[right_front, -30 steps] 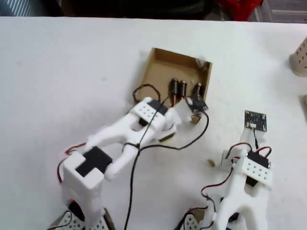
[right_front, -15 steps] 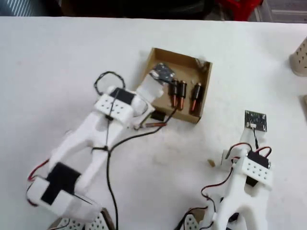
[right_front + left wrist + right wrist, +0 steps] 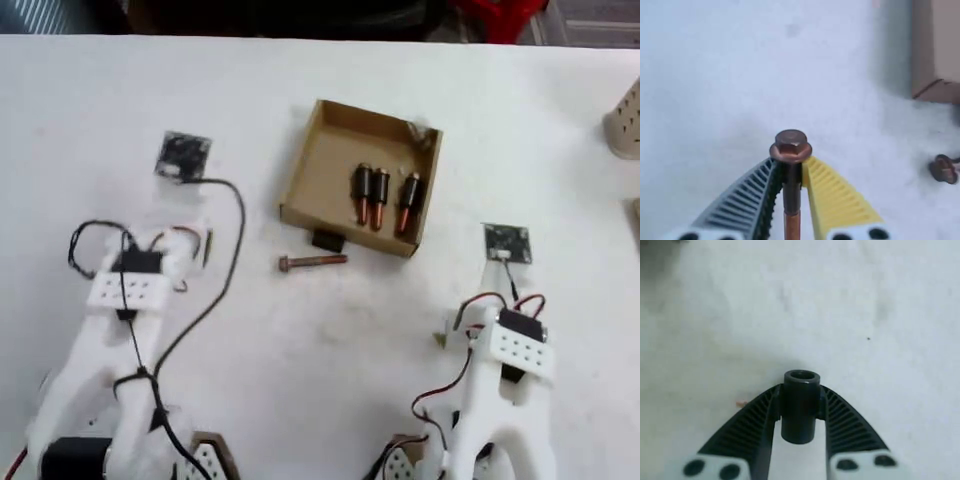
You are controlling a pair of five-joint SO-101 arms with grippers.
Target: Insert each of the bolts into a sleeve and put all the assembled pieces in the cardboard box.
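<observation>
My left gripper (image 3: 790,162) is shut on a copper bolt (image 3: 790,150), its hex head sticking out past the grey and yellow fingers. My right gripper (image 3: 800,390) is shut on a black sleeve (image 3: 800,407) with its bore facing outward, above bare table. In the high view the left arm (image 3: 125,290) stands left of the cardboard box (image 3: 330,125), the right arm (image 3: 518,350) at the front right. Three assembled pieces (image 3: 380,195) lie in the box. A loose bolt (image 3: 313,262) lies just before the box, its head also in the left wrist view (image 3: 943,169).
A small black sleeve (image 3: 327,241) sits against the box's front wall. A tiny tan scrap (image 3: 440,338) lies near the right arm. The box's corner (image 3: 935,50) shows in the left wrist view. A beige object (image 3: 625,125) stands at the far right edge.
The left arm has swung away from the box, leftward and back toward the front. The loose bolt before the box is now uncovered. The right arm has shifted slightly left.
</observation>
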